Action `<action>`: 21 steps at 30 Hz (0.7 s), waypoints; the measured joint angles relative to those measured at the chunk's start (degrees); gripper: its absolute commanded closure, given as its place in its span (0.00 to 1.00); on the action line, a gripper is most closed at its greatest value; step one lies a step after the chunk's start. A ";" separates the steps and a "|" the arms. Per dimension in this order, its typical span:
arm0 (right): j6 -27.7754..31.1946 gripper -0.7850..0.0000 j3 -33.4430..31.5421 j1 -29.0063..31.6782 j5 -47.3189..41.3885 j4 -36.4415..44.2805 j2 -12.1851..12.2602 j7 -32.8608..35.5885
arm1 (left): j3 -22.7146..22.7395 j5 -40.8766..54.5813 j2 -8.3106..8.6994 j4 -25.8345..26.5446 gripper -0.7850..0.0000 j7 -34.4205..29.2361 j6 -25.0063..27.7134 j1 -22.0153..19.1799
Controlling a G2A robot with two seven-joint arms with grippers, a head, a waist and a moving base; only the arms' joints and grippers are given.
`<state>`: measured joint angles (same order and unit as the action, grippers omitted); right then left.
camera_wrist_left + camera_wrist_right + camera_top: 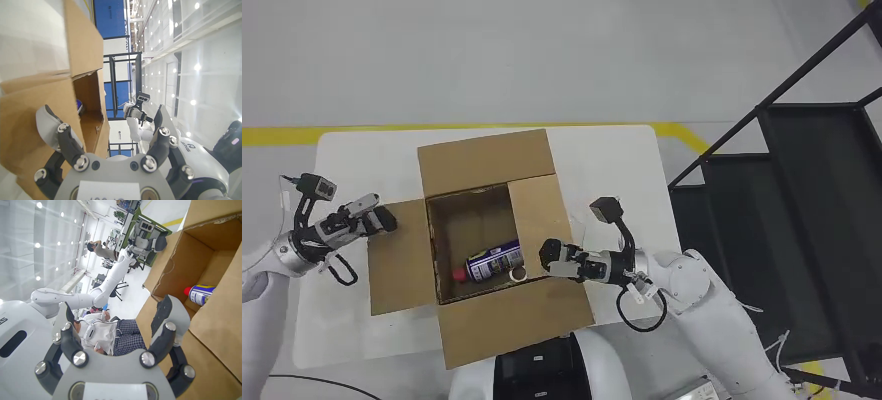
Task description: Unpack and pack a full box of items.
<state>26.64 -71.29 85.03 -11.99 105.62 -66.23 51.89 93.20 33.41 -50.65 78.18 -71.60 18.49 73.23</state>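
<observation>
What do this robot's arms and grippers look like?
Both arms are glossy white rounded segments. The left gripper and right gripper each have a grey base, black linkages with silver bolts, and two white-backed fingers with black pads. Black cables loop at the wrists.

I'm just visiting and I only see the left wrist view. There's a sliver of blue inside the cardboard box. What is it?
Observer: A spray can, blue with a red cap, lying on its side on the floor of the box.
Operator: Where is the other hand?
Observer: The right gripper is at the box's right flap, on the side away from the can's red cap.
Operator: Is it carrying anything?
Observer: No. The right wrist view shows its fingers spread apart with nothing between them.
</observation>
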 measured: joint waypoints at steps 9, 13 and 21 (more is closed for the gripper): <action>1.97 0.00 -3.06 2.86 -1.51 -0.46 0.77 -0.62 | -1.10 -1.81 0.33 17.94 0.00 -2.26 -4.19 0.13; 3.07 0.00 -4.36 4.05 -2.38 -1.74 1.07 -1.45 | -9.85 -6.17 -0.63 18.61 0.00 0.50 -7.25 -4.57; 4.13 0.00 -7.13 6.50 -3.12 -3.54 1.68 -2.50 | -31.43 -10.17 -5.26 7.11 0.00 9.45 -8.61 -16.92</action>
<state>30.77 -78.42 91.53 -15.11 102.08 -64.55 49.39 61.77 23.24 -55.91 85.29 -62.15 9.88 56.31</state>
